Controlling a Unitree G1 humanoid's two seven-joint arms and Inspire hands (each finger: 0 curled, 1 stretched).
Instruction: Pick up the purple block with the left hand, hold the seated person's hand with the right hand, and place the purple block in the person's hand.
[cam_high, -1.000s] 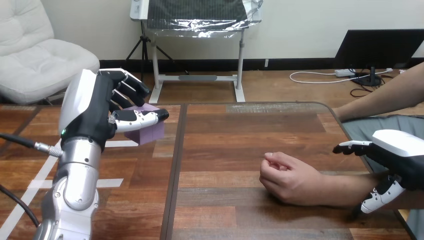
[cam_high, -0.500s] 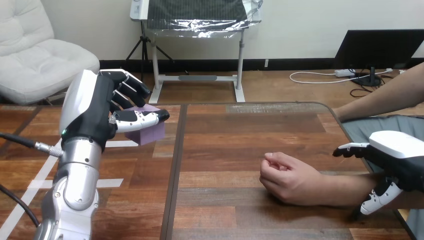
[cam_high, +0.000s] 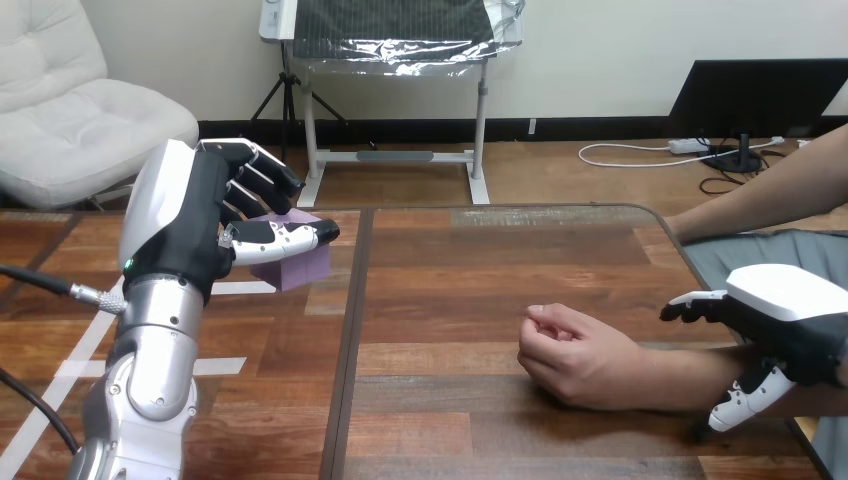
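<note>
Purple block pinched in left hand, right hand spread over person's wrist at table edge

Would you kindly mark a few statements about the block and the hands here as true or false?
1. The left hand has its fingers and thumb closed on the purple block. True.
2. The purple block lies in the person's hand. False: the left hand holds it up at the left, well apart from that hand.
3. The person's hand rests on the table with its fingers curled in. True.
4. The right hand is beside the purple block. False: it is at the right, over the person's forearm.
</note>
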